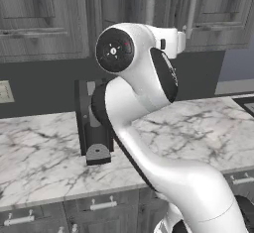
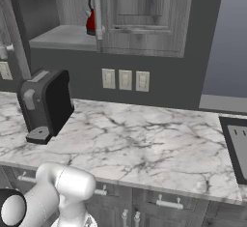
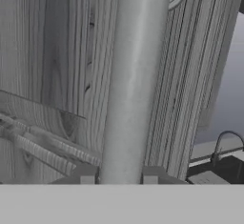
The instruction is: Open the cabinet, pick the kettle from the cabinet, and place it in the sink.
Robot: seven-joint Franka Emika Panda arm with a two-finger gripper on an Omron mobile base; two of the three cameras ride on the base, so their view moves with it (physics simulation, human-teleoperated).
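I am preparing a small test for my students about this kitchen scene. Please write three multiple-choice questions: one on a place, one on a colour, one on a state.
1. Where is the kettle?
A. in the sink
B. on the marble top
C. on the shelf inside the cabinet

2. What colour is the machine standing on the counter?
A. white
B. black
C. yellow

3. What is the state of the claw?
A. wide open in free air
B. holding the kettle
C. closed on the handle bar of the cabinet door

Key:
1 C, its red body peeks out behind the door edge in the right base view.
2 B, its body is dark in both base views.
3 C, in the hand view the silver bar runs between the two tips, with no gap showing.
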